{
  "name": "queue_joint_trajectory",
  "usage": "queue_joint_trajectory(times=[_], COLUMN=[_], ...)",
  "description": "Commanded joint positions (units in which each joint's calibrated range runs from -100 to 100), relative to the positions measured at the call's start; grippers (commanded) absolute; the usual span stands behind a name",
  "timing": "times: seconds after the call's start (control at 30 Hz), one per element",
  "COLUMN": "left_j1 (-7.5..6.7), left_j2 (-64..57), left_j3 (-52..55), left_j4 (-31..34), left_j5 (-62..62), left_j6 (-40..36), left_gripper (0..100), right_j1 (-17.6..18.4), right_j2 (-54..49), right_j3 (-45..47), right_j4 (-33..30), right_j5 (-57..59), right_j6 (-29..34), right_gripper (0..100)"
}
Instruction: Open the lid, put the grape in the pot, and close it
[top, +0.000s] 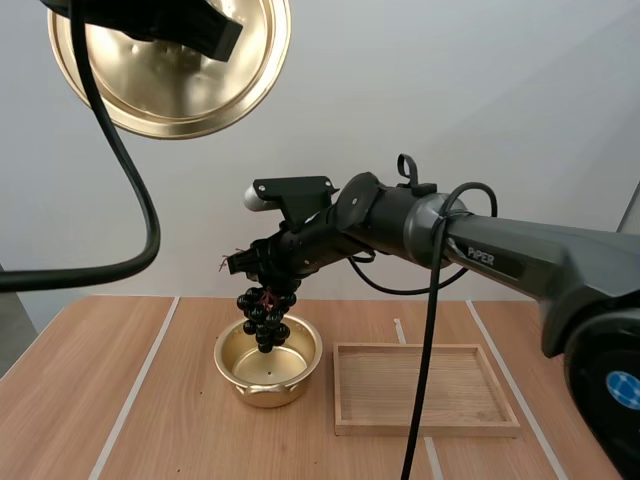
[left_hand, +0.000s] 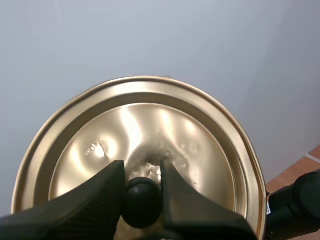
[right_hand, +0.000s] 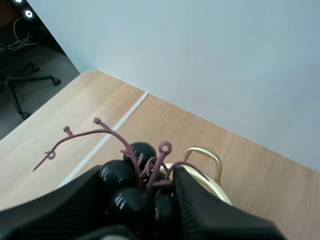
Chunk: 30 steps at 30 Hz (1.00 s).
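A golden pot (top: 268, 362) stands open on the wooden table, its handle (right_hand: 204, 156) showing past the grapes in the right wrist view. My right gripper (top: 262, 272) is shut on the top of a bunch of dark grapes (top: 265, 318), which hangs over the pot with its lowest berries at the rim's height. The grapes (right_hand: 131, 189) and their reddish stem sit pinched between the right fingers (right_hand: 200, 210). My left gripper (left_hand: 142, 190) is shut on the black knob (left_hand: 142, 202) of the golden lid (left_hand: 145, 150), held high up with the lid (top: 175, 70) tilted.
A shallow wooden tray (top: 422, 388) lies just right of the pot. Pale tape lines run across the table (top: 80, 390). The right arm (top: 480, 245) reaches in from the right over the tray.
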Motion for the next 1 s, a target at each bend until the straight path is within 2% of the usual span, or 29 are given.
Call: queue_joint_trajectory(times=[0.0, 0.33, 0.37, 0.43, 0.47, 0.53, 0.57, 0.97], left_j1=[-0.17, -0.17, -0.17, -0.17, -0.17, -0.17, -0.17, -0.17], left_j2=[-0.35, -0.35, -0.35, -0.35, -0.35, -0.35, -0.35, -0.35], left_j3=[-1.57, -1.57, -1.57, -1.57, -1.57, -1.57, -1.57, -1.57], left_j4=[0.56, 0.56, 0.56, 0.56, 0.56, 0.56, 0.56, 0.56], left_j5=[-0.65, 1.26, 1.26, 1.26, 1.26, 1.26, 1.26, 1.26], left_j6=[-2.41, -2.79, -2.79, -2.79, -2.79, -2.79, -2.79, -2.79], left_gripper=[0, 0, 0, 0, 0, 0, 0, 0], right_j1=[0.76, 0.83, 0.83, 0.83, 0.83, 0.83, 0.83, 0.83], right_j2=[3.98, 10.84, 11.16, 11.43, 11.57, 11.57, 11.57, 9.31], right_j3=[-0.4, -0.4, -0.4, -0.4, -0.4, -0.4, -0.4, -0.4], right_j4=[-0.6, -3.25, -3.25, -3.25, -3.25, -2.53, -2.11, -2.38], right_j5=[-2.89, -4.91, -4.9, -4.71, -4.58, -4.58, -4.58, -1.27], right_j6=[-0.66, -0.66, -0.66, -0.66, -0.66, -0.66, -0.66, -0.66], right_gripper=[0, 0, 4, 24, 50, 87, 100, 100])
